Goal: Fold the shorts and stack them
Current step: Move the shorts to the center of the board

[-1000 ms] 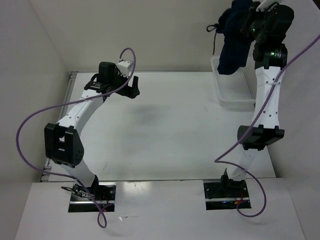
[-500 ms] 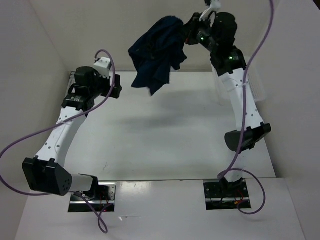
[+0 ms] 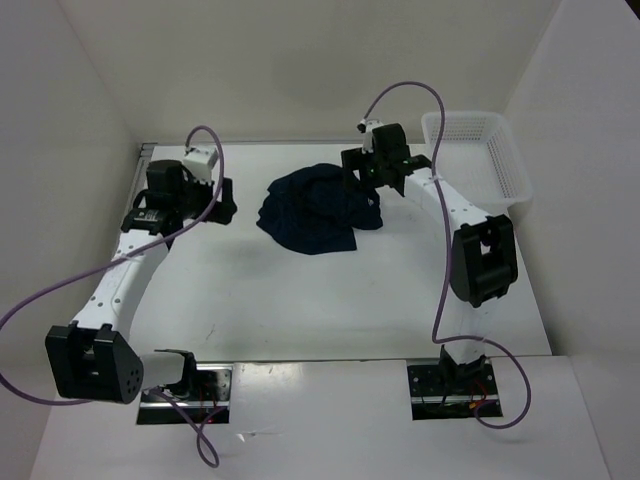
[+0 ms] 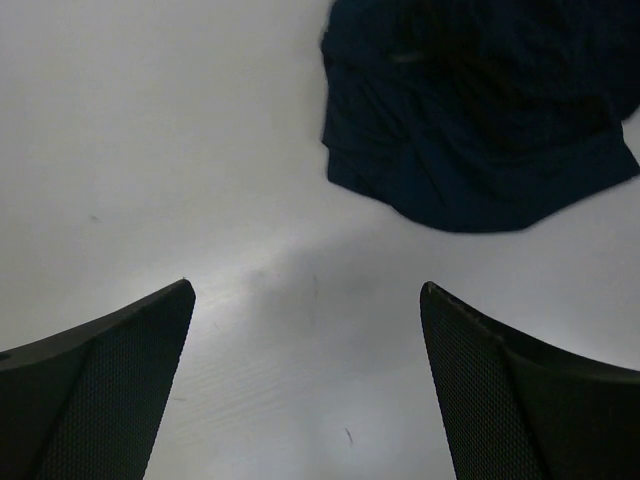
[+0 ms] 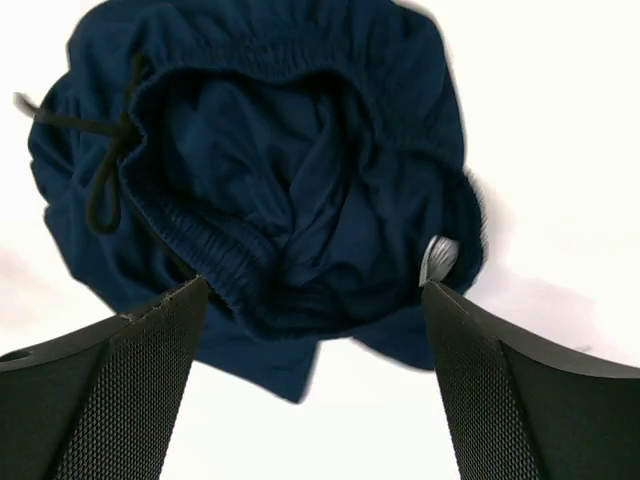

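The shorts (image 3: 318, 212) are lying in a crumpled heap on the table (image 3: 300, 300), upper middle of the overhead shot. The right gripper (image 5: 315, 288) is at the heap's right edge, fingers spread wide and pinching nothing. Its wrist view is mostly waistband and drawstring (image 5: 105, 170). The left gripper (image 4: 306, 287) is spread and empty too, off to the left, with the shorts in the upper right of its view. The white basket (image 3: 512, 165) sits apart at upper right.
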`<state>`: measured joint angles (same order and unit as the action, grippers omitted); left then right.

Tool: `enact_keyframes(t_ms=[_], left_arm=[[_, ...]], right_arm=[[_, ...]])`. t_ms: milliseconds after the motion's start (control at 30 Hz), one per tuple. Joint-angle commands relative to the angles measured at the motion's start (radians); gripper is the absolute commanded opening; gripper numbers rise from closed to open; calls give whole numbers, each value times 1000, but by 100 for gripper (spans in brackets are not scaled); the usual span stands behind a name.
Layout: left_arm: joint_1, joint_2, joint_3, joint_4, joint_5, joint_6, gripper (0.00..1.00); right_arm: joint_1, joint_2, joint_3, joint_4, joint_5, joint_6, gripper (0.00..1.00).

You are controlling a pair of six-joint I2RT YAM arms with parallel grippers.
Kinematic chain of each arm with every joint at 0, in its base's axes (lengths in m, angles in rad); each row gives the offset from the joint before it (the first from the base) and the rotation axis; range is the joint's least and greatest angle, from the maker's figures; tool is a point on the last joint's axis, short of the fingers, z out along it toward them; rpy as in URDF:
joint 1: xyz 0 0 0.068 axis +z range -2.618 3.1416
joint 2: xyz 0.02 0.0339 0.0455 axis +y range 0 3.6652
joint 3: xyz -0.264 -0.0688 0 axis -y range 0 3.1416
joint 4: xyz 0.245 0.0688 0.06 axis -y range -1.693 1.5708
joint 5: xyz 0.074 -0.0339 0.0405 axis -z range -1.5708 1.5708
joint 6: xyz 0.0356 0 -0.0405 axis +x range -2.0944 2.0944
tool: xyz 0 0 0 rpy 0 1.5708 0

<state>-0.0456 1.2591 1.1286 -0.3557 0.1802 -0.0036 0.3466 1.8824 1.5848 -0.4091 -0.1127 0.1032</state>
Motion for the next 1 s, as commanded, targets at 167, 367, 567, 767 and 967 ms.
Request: enact_keyframes(t_ms=[167, 367, 567, 767, 967], left_arm=[[-118, 75, -167, -16, 185, 4, 100], [-169, 230, -142, 174, 159, 4, 100], [-212, 425, -58, 322, 105, 4, 100], [-249, 594, 45, 354, 68, 4, 100], [-270, 661, 56, 376, 67, 4, 79]], right_arm=[[166, -79, -43, 79, -73, -384, 86], [166, 17, -86, 110, 24, -589, 78], [166, 83, -100, 47, -12, -761, 77], [166, 107, -166, 29, -36, -761, 74], [157, 142, -187, 55, -36, -747, 47]])
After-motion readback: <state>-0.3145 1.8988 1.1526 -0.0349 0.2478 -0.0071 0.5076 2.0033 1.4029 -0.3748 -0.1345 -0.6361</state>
